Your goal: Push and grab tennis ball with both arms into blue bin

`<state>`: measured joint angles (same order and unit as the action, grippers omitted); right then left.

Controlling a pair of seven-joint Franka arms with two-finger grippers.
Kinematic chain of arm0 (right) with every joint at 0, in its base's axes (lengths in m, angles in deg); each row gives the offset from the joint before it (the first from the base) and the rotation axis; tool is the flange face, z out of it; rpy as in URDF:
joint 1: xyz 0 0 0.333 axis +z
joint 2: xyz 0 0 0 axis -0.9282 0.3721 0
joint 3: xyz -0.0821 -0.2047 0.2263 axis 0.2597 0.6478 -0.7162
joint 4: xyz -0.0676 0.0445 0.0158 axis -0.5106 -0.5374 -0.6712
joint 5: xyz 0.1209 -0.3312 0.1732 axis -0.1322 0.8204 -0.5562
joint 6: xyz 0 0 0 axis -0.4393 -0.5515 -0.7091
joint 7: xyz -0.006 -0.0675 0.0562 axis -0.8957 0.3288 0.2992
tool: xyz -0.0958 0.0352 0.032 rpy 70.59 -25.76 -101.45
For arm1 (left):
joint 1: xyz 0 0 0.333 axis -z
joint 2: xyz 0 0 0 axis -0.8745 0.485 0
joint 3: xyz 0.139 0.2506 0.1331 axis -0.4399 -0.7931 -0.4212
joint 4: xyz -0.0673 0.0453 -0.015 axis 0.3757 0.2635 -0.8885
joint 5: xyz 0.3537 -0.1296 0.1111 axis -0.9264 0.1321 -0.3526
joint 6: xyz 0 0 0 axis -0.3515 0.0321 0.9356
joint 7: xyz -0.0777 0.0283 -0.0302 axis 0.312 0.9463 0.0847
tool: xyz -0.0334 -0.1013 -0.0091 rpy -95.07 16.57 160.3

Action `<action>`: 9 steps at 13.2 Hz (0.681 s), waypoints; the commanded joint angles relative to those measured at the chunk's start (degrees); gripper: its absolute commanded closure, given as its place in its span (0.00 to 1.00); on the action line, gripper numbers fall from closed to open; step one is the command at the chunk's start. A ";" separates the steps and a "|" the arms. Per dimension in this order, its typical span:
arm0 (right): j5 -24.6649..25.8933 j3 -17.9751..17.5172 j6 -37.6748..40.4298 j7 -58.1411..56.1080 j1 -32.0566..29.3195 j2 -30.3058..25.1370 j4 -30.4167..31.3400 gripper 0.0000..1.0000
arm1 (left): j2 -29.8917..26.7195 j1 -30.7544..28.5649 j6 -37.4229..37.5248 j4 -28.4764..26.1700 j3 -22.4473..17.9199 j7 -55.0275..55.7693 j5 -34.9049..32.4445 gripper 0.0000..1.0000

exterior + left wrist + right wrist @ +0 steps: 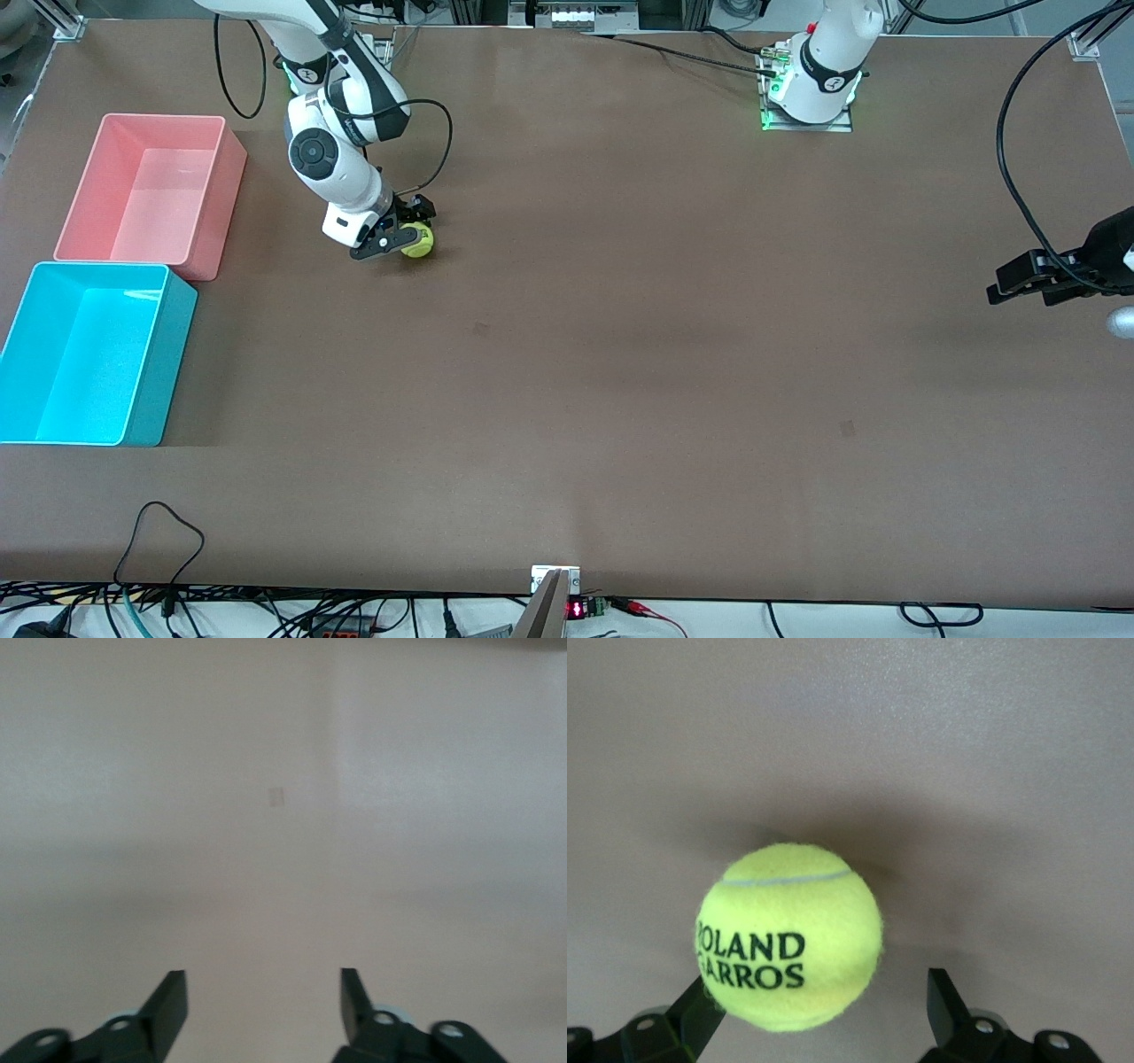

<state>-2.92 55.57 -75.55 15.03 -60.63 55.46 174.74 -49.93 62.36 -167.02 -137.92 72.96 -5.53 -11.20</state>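
Note:
The tennis ball [417, 241], yellow-green with black lettering, lies on the brown table toward the right arm's end. My right gripper [405, 230] is low at the table and open, with the ball between its fingers. In the right wrist view the ball [788, 935] rests against one finger [691, 1019], and a gap separates it from the other finger [943, 1001]. My left gripper [1019, 283] is open and empty over the left arm's end of the table; its wrist view shows only bare table between the fingers [173, 1001]. The blue bin [182, 306] stands at the right arm's end, nearer the front camera than the ball.
A pink bin [232, 146] of the same size stands right beside the blue bin, farther from the front camera. Both bins are empty. Black cables hang near both arms. Cables and a small device lie along the table's front edge [567, 602].

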 commanded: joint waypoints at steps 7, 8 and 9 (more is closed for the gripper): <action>-0.48 -0.10 -4.94 -0.48 2.49 2.86 -2.42 0.00 | -12.87 0.03 -3.55 -16.49 1.68 3.37 -3.17 0.00; -0.39 -0.10 -4.94 -0.48 2.49 2.86 -2.42 0.00 | -12.88 0.21 -3.55 -16.41 1.68 3.38 -3.17 0.00; -0.39 -0.01 -4.94 -0.48 2.49 2.86 -2.42 0.00 | -12.88 0.21 -3.55 -16.40 1.77 3.38 -3.17 0.00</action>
<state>-2.92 55.48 -79.82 15.02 -58.38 57.85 172.79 -61.01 62.55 -169.14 -151.99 74.04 -3.12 -13.02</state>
